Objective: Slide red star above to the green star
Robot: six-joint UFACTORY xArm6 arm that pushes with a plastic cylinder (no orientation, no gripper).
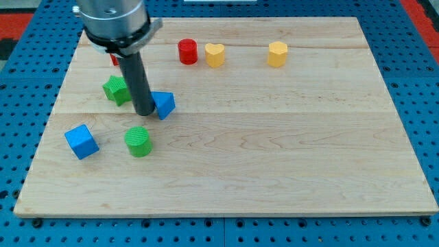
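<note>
The green star [116, 89] lies at the board's left. The red star [114, 59] is just above it, almost wholly hidden behind the arm; only a red sliver shows. My tip [145, 112] rests on the board just right of the green star and touches the left side of a blue triangle block [164, 105]. The dark rod rises from there toward the view's top left.
A blue cube [81, 141] and a green cylinder [138, 141] lie below the tip. A red cylinder [187, 51], a yellow heart [215, 54] and a yellow hexagon [277, 53] lie along the top. The wooden board [274, 158] sits on a blue pegboard.
</note>
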